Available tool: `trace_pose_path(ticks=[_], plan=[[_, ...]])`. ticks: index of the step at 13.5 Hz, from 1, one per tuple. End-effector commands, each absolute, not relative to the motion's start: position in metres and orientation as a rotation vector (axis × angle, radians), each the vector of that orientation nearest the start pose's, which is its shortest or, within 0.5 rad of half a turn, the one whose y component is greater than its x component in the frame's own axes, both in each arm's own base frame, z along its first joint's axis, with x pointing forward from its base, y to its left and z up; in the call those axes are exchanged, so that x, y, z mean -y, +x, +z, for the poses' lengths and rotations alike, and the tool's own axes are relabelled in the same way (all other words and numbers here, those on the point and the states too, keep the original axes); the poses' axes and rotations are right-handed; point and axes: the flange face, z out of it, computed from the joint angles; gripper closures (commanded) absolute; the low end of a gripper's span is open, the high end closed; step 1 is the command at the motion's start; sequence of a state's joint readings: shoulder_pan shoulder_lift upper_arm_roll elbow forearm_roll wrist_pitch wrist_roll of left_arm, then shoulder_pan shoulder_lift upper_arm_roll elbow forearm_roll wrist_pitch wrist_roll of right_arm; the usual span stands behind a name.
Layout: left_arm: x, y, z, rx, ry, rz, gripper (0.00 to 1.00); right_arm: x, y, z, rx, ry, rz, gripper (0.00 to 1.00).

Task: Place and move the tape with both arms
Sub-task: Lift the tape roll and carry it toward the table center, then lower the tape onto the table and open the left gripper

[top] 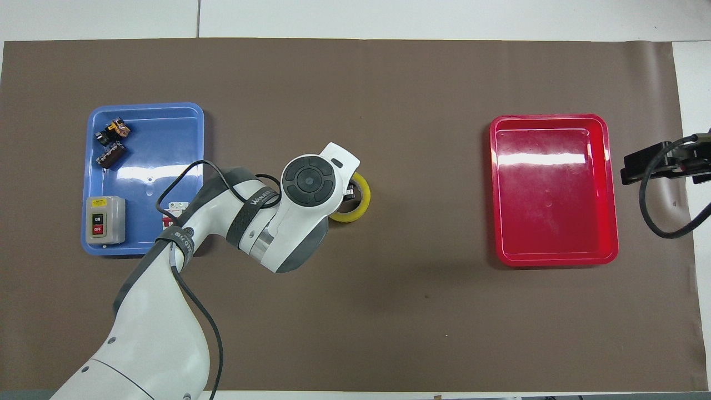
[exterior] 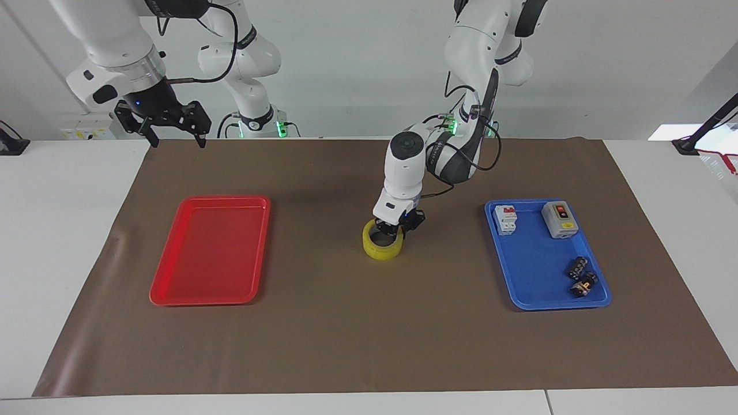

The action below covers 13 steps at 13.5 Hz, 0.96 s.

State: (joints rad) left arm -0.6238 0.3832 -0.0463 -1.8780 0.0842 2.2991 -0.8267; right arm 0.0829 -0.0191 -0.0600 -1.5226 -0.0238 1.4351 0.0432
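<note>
Honestly, you're nearly there: your left gripper [exterior: 395, 229] is clamped on the rim of the tape [exterior: 382, 246], low over the mat's middle [exterior: 323, 323] between the blue tray [exterior: 539, 297] and red tray [exterior: 173, 297]. Set it flat before letting go. The right gripper [exterior: 173, 138] waits with fingers spread, over the mat's right end.

Lighting was bright and even from above; white glare streaked the red tray [top: 550, 158], and a soft shadow fell beneath the left gripper's fingers [exterior: 393, 228]. Both pictures stayed sharp.
</note>
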Motion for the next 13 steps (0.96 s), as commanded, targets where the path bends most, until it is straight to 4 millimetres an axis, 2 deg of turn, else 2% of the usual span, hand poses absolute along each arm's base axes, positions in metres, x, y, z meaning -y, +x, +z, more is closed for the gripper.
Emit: trace_pose_path(ticks=[1, 2, 3, 7, 9, 13], plan=[[0.388, 0.502, 0.317, 0.187, -3.125, -0.151, 0.42, -0.005, 0.530, 0.645, -0.011, -3.149, 0.121, 0.00], [0.387, 0.502, 0.321, 0.191, -3.124, -0.152, 0.06, -0.005, 0.530, 0.645, -0.011, -3.149, 0.121, 0.00], [0.384, 0.503, 0.331, 0.195, -3.127, -0.162, 0.00, -0.005, 0.530, 0.645, -0.011, -3.149, 0.121, 0.00], [0.342, 0.514, 0.389, 0.262, -3.105, -0.165, 0.00, -0.005, 0.530, 0.645, -0.011, -3.149, 0.121, 0.00], [0.299, 0.529, 0.418, 0.196, -3.098, -0.165, 0.00, -0.005, 0.530, 0.645, -0.011, -3.149, 0.121, 0.00], [0.213, 0.541, 0.470, 0.054, -3.080, -0.113, 0.00, -0.005, 0.530, 0.645, -0.011, -3.149, 0.121, 0.00]])
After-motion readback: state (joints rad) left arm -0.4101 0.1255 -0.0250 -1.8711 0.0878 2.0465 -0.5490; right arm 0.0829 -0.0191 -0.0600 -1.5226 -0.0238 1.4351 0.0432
